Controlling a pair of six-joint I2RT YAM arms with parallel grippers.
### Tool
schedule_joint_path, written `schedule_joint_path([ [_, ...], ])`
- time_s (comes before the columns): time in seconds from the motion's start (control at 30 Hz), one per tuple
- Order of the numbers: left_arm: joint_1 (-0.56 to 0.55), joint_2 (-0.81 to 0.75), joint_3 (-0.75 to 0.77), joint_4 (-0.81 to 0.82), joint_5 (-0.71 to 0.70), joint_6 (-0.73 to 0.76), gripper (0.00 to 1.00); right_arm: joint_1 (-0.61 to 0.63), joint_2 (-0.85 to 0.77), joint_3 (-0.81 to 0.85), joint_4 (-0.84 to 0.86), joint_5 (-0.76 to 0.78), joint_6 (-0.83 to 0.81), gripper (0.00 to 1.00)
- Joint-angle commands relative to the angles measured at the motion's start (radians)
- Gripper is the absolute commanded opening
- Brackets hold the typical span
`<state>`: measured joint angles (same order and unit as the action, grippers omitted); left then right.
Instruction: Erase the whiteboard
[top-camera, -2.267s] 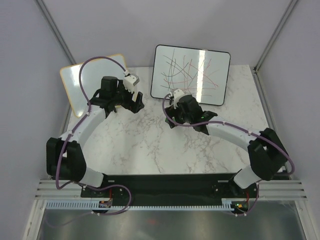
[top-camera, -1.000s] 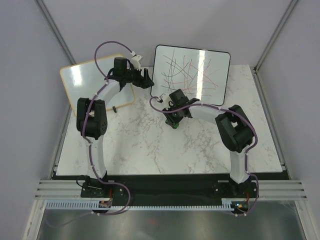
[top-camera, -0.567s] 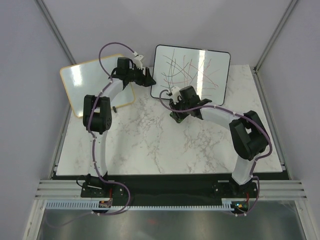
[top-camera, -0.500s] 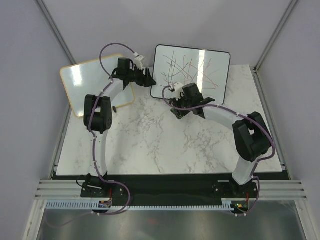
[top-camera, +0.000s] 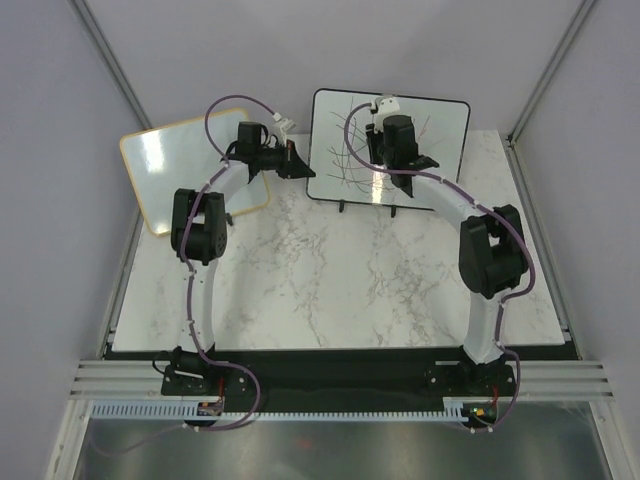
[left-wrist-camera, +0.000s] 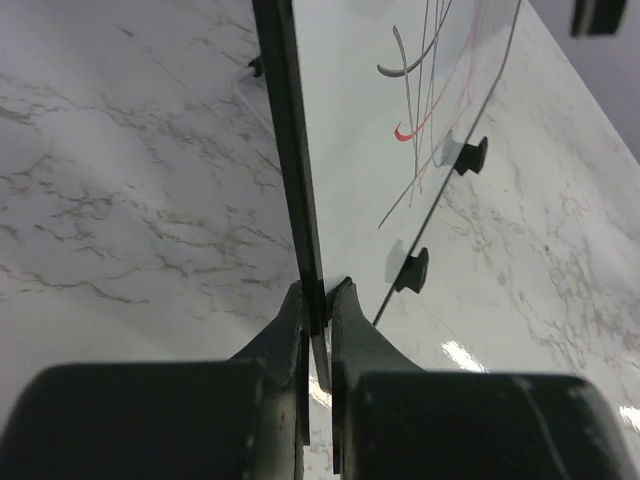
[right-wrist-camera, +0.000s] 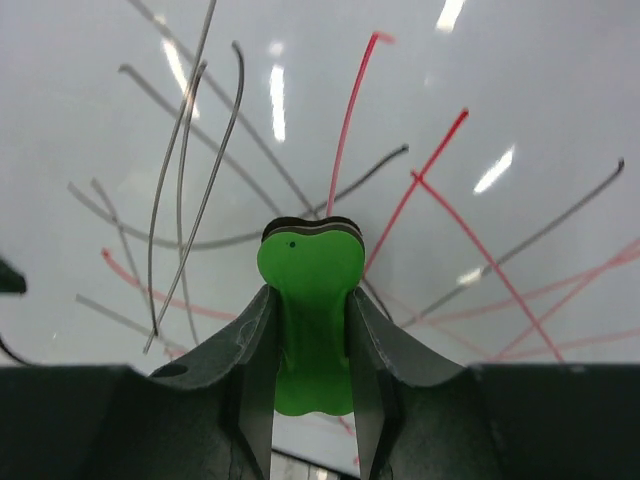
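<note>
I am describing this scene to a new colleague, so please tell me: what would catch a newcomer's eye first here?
First the whiteboard, standing at the table's far edge and covered in red and black scribbles. The right gripper holds a green eraser at its face, while the left gripper is clamped on the board's left edge. A second board with a wooden frame sits at the far left.

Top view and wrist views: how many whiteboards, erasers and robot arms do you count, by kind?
Whiteboards: 2 (black-framed whiteboard, wooden-framed whiteboard)
Erasers: 1 (green eraser)
Robot arms: 2 (left arm, right arm)
Total: 5
</note>
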<state>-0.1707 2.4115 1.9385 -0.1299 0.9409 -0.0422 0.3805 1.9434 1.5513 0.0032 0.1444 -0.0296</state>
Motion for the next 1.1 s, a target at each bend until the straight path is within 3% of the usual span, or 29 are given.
schedule_joint_path([
  [0.0,-0.003,0.0,0.042,0.052,-0.014,0.071,0.02,-0.005,0.087,0.136,0.064,0.083,0.0,0.0],
  [0.13,-0.003,-0.012,0.022,0.036,-0.024,0.126,0.02,-0.005,0.233,0.347,0.075,0.116,-0.027,0.0],
  [0.3,-0.003,-0.023,0.019,0.016,-0.083,0.18,0.02,0.008,0.337,0.464,0.078,0.126,-0.05,0.0],
  [0.63,-0.003,-0.037,-0.003,0.015,-0.142,0.26,0.02,0.159,0.353,0.293,0.244,0.011,-0.184,0.0],
  [0.73,-0.003,-0.037,-0.004,0.016,-0.149,0.263,0.02,0.176,0.367,0.315,0.261,0.011,-0.155,0.0],
  [1.07,-0.001,-0.046,-0.016,0.015,-0.156,0.277,0.02,-0.009,0.302,0.273,0.256,0.19,-0.066,0.0],
])
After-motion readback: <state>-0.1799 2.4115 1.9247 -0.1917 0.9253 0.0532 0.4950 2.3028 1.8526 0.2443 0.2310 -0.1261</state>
